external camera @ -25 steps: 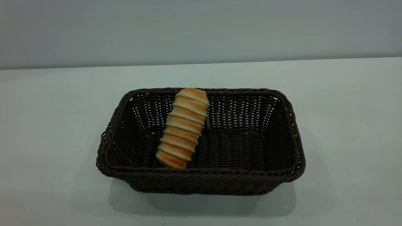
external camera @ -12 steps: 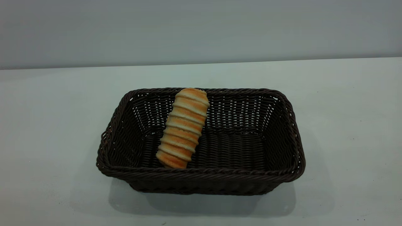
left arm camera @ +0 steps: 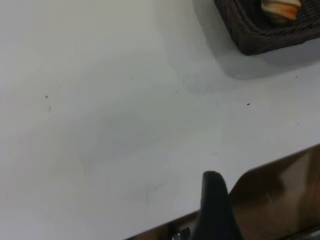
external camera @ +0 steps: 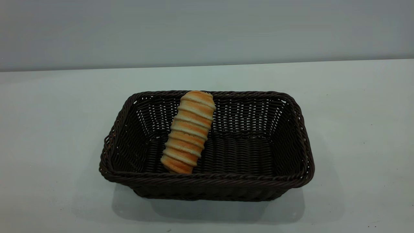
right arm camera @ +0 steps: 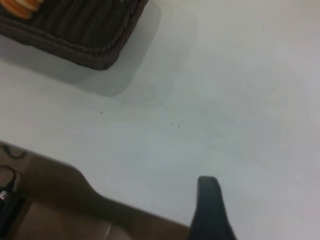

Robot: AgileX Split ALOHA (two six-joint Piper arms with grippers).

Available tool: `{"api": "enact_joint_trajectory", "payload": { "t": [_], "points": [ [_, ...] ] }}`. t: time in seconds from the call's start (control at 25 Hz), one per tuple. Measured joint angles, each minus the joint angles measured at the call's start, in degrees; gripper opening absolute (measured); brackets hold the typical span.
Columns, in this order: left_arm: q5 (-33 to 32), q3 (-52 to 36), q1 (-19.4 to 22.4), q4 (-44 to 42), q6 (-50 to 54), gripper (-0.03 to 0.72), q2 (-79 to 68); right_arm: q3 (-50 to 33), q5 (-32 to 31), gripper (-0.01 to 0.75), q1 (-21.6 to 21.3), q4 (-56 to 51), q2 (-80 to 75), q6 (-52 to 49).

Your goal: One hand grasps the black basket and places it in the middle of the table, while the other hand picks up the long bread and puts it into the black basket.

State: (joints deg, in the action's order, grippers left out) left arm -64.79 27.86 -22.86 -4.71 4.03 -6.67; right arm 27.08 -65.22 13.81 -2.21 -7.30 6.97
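Note:
The black basket [external camera: 207, 181] stands in the middle of the table [external camera: 48, 113]. The long bread [external camera: 189, 132] lies inside it, left of centre, with its far end leaning on the back wall. Neither gripper shows in the exterior view. In the left wrist view my left gripper [left arm camera: 215, 200] is back at the table's near edge, far from the basket's corner [left arm camera: 260, 40] and the bread's end [left arm camera: 281, 9]. In the right wrist view my right gripper [right arm camera: 209, 205] is also back over the near edge, far from the basket [right arm camera: 85, 35].
The table's brown front edge [left arm camera: 280, 195] shows under the left gripper and also in the right wrist view [right arm camera: 60, 200]. Black cables [right arm camera: 7, 192] lie below that edge. A plain grey wall [external camera: 207, 29] stands behind the table.

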Motion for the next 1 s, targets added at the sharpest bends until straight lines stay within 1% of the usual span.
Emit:
{"api": "enact_joint_trajectory", "payload": {
  "t": [0.12,0.2,0.4,0.44,0.52,0.6,1.0],
  "points": [
    [0.0,0.0,0.2,0.0,-0.1,0.563,0.0,0.0,0.0,0.577,-0.6,-0.1,1.1,0.0],
    [0.0,0.0,2.4,0.0,-0.3,0.563,0.0,0.0,0.0,0.577,-2.7,-0.1,1.7,0.0],
    [0.0,0.0,15.4,0.0,-0.4,0.563,1.8,0.0,0.0,0.577,-9.1,-0.2,5.1,0.0],
    [0.0,0.0,17.5,0.0,-0.4,0.563,2.4,0.0,0.0,0.577,-9.9,-0.2,6.0,0.0],
    [0.0,0.0,19.6,0.0,-0.5,0.563,4.0,0.0,-0.1,0.577,-10.7,-0.2,7.9,0.0],
    [0.0,0.0,20.3,0.0,-0.5,0.563,5.3,0.0,-0.1,0.577,-11.0,-0.2,8.2,0.0],
    [0.0,0.0,20.3,0.0,-0.6,0.563,7.9,0.0,-0.1,0.577,-11.1,-0.5,8.2,0.0]
  ]
}}
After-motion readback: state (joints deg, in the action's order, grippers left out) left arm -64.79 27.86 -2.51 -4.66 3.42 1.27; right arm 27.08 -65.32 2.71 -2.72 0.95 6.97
